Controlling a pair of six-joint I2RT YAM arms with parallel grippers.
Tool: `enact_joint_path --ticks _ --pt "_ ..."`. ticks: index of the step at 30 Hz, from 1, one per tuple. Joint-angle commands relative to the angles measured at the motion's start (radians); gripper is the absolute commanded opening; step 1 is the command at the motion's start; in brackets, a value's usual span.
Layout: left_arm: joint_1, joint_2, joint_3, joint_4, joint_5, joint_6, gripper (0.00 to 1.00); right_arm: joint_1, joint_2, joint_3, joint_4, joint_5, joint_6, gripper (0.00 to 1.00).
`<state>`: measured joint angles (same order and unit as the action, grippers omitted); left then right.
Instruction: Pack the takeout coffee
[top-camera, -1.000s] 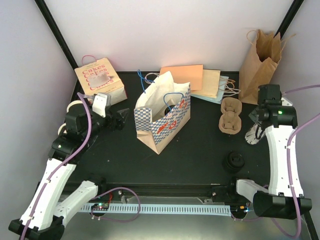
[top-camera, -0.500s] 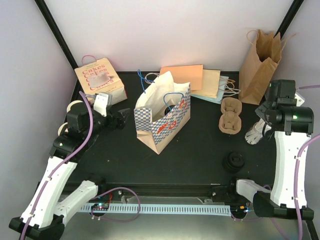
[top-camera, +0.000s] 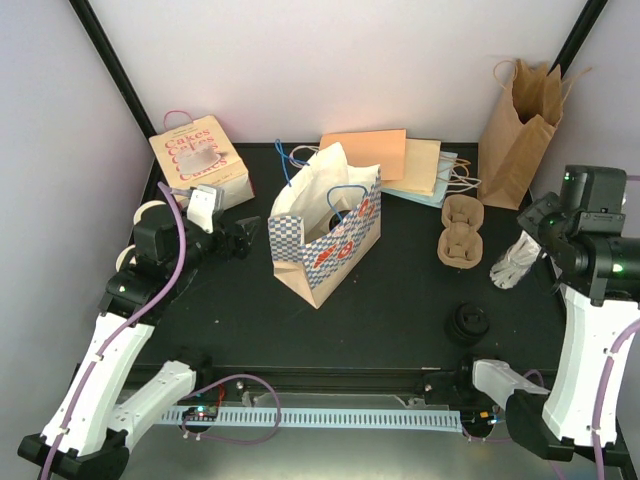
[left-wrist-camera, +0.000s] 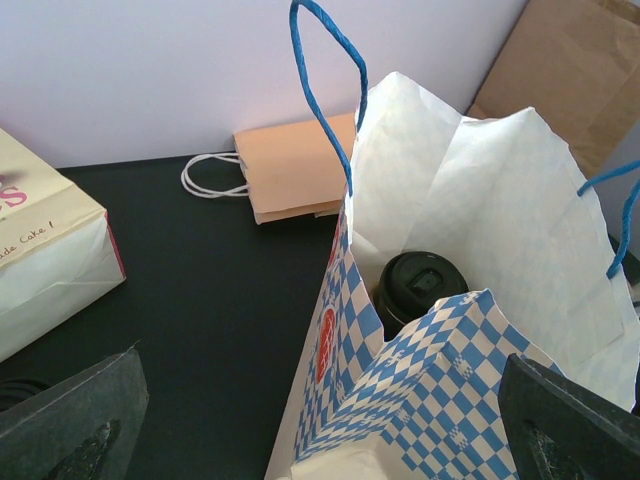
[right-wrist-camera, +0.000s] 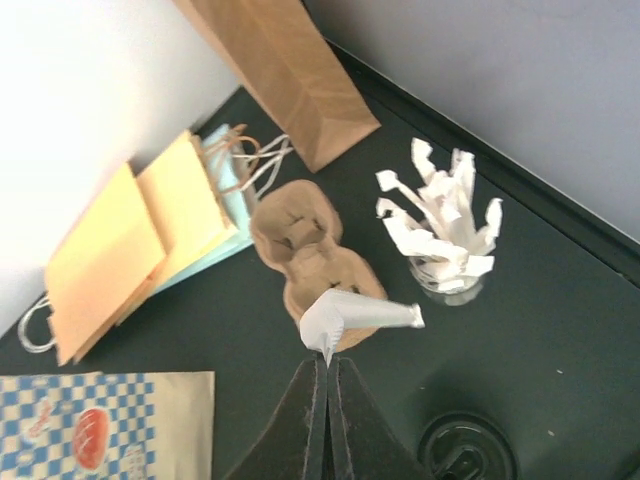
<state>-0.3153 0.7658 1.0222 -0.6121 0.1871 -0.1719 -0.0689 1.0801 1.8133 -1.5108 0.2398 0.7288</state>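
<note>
- The bench (top-camera: 400, 300) carries everything. A tall brown paper bag (top-camera: 520, 125) stands upright at its far right corner, and its inside is hidden.
- The blue-checked bag (top-camera: 330, 245) stands open mid-bench with one coffee cup (left-wrist-camera: 420, 285), black-lidded, at its bottom.
  - The left fingers (top-camera: 243, 240) hover just beside the bag's left wall, spread as wide as they go and gripping nothing.
  - A nudge against that thin paper wall could tip the bag and the cup with it.
- A cakes bag (top-camera: 200, 160) stands at the far left. Flat paper bags (top-camera: 390, 160) lie stacked at the back. Nothing can be seen inside either.
- The pulp cup carrier (top-camera: 462, 232) lies with both wells bare.
- A small clear holder (right-wrist-camera: 440, 270), stuffed with white paper packets, stands just right of the carrier.
- A loose black lid (top-camera: 468, 322) sits near the front edge, well apart from the checked bag.
- The right fingers (right-wrist-camera: 327, 375) are pressed fully together on one tip of a white paper packet (right-wrist-camera: 358, 314), clear of the holder.
  - So slight a pinch could let the packet swing or slip on the way across.
  - A drop from high up could also miss the bag's leaning mouth.
</note>
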Motion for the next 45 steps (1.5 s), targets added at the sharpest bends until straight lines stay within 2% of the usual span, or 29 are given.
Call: enact_joint_path --ticks 1,4,8,16,24,31,39,45 --pt "0.002 -0.011 0.001 0.022 0.024 -0.010 0.99 -0.006 -0.022 0.064 0.024 -0.126 -0.050 0.01" --pt "0.002 -0.010 -0.002 0.027 0.025 -0.013 0.98 -0.006 -0.074 0.024 0.136 -0.341 -0.111 0.01" --pt "0.002 -0.012 -0.010 0.031 0.036 -0.017 0.99 -0.004 -0.162 -0.098 0.383 -0.604 -0.141 0.01" --pt "0.002 -0.045 -0.049 0.049 0.058 -0.017 0.99 0.001 -0.185 -0.235 0.673 -0.865 -0.039 0.01" --pt "0.002 -0.091 -0.101 0.061 0.071 -0.008 0.98 0.083 -0.090 -0.188 0.803 -0.895 0.018 0.01" --pt "0.002 -0.149 -0.132 0.074 0.056 -0.006 0.98 0.169 -0.042 -0.197 1.000 -0.926 0.094 0.01" --pt "0.002 -0.198 -0.167 0.070 0.031 0.016 0.98 0.418 0.045 -0.112 1.024 -0.845 0.025 0.01" --pt "0.002 -0.221 -0.207 0.075 0.037 0.015 0.98 0.530 0.107 -0.078 1.022 -0.834 -0.028 0.01"
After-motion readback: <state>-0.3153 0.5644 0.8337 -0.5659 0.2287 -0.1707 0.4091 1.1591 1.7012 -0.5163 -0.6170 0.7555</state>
